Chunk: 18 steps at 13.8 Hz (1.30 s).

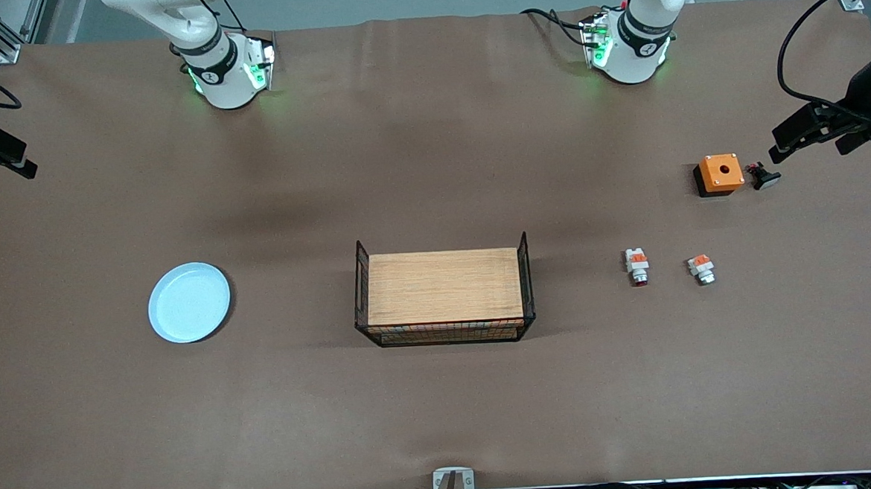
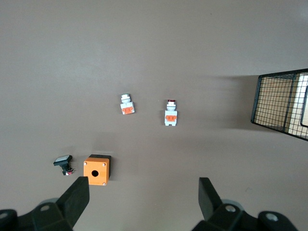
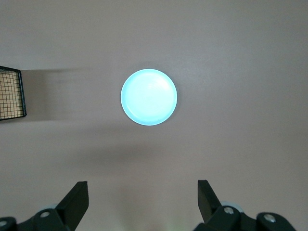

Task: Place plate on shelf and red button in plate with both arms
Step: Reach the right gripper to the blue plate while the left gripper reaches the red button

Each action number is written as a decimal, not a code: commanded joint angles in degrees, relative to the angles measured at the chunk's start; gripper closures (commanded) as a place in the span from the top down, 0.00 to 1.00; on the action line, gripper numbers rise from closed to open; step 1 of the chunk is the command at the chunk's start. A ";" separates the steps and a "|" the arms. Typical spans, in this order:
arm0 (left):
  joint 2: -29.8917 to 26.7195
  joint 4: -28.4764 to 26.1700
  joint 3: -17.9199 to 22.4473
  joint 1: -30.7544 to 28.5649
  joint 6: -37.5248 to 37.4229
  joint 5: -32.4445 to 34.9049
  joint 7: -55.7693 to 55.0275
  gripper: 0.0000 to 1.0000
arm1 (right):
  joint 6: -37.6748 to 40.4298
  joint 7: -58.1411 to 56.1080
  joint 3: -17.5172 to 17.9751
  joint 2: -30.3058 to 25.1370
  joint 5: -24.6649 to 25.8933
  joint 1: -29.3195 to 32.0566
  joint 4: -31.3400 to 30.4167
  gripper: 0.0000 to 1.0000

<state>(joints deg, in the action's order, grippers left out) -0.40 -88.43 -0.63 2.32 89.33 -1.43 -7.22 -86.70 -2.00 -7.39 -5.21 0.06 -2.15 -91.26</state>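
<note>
The pale light-blue plate (image 1: 189,302) lies flat on the table toward the right arm's end; it also shows in the right wrist view (image 3: 148,97). The red button (image 1: 637,267), white body, orange block, dark red cap, lies toward the left arm's end and shows in the left wrist view (image 2: 171,113). My left gripper (image 2: 143,185) is open and empty, high over the table near the orange box. My right gripper (image 3: 143,185) is open and empty, high over bare table beside the plate. Each gripper shows in the front view.
A wooden tray with black wire ends (image 1: 444,286) stands mid-table. A similar part with a silvery tip (image 1: 701,268) lies beside the red button. An orange box with a round hole (image 1: 719,174) and a small black part (image 1: 764,176) lie farther from the front camera. My black grippers (image 1: 810,132) overhang both table ends.
</note>
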 commanded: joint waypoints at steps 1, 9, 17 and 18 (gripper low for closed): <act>0.48 1.25 0.01 -0.30 -1.27 -0.94 1.25 1.00 | -0.40 -0.64 0.01 -1.47 0.90 -0.31 -1.46 1.00; 4.60 0.63 0.01 -0.57 -1.18 -0.76 1.16 1.00 | 0.13 -0.11 0.01 0.89 1.26 0.04 0.30 1.00; 7.34 -17.27 -1.83 0.05 16.46 -0.94 1.16 1.00 | -2.60 -0.73 -0.26 14.24 1.34 2.76 1.96 1.00; 7.51 -19.65 -2.01 0.23 19.62 -0.94 1.16 1.00 | -3.21 -0.64 -0.26 14.87 1.08 3.63 1.88 1.00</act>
<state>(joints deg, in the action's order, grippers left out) 8.93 -102.49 -2.31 2.44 103.82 -1.44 -7.22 -89.80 -2.05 -8.02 6.97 0.44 -0.27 -91.21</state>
